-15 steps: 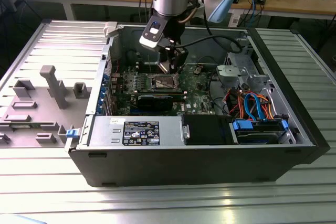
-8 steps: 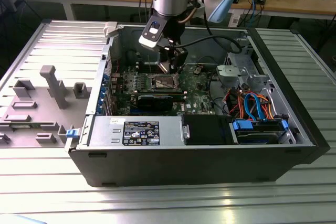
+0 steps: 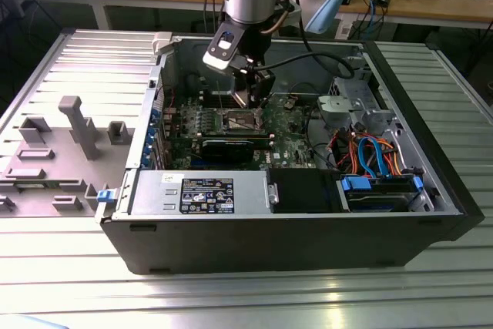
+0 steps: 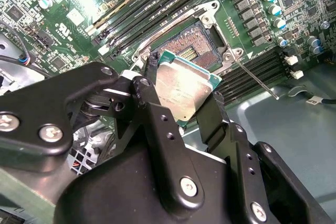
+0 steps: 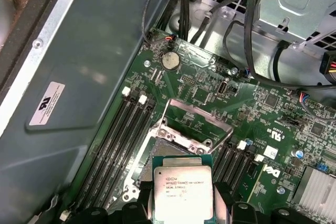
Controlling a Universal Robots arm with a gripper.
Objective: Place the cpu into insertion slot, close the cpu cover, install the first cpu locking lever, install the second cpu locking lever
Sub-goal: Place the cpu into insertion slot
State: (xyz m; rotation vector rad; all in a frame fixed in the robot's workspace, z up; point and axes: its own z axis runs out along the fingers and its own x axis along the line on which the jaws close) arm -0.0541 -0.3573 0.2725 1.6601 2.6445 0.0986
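My gripper [image 4: 181, 100] is shut on the cpu [image 4: 185, 88], a flat square chip with a dull silver top, pinched by its two opposite edges between the black fingers [image 4: 149, 90]. It hangs tilted just above the insertion slot [image 4: 185, 51], whose brownish contact field lies open inside a silver rim. In the first wrist view the cpu [image 5: 182, 192] hides most of the slot, and the cpu cover [image 5: 184, 139] stands flipped up behind it. A thin locking lever [image 4: 257, 80] sticks out loose beside the socket. In the exterior view the gripper [image 3: 248, 98] hovers over the socket [image 3: 237, 121].
The open computer case [image 3: 308, 244] lies on a ribbed metal table. Long black memory slots [image 5: 113, 145] flank the socket. Cables [image 5: 236, 35] and a drive cage [image 3: 358, 105] sit on the exterior view's right, a power supply [image 3: 200, 190] at the front.
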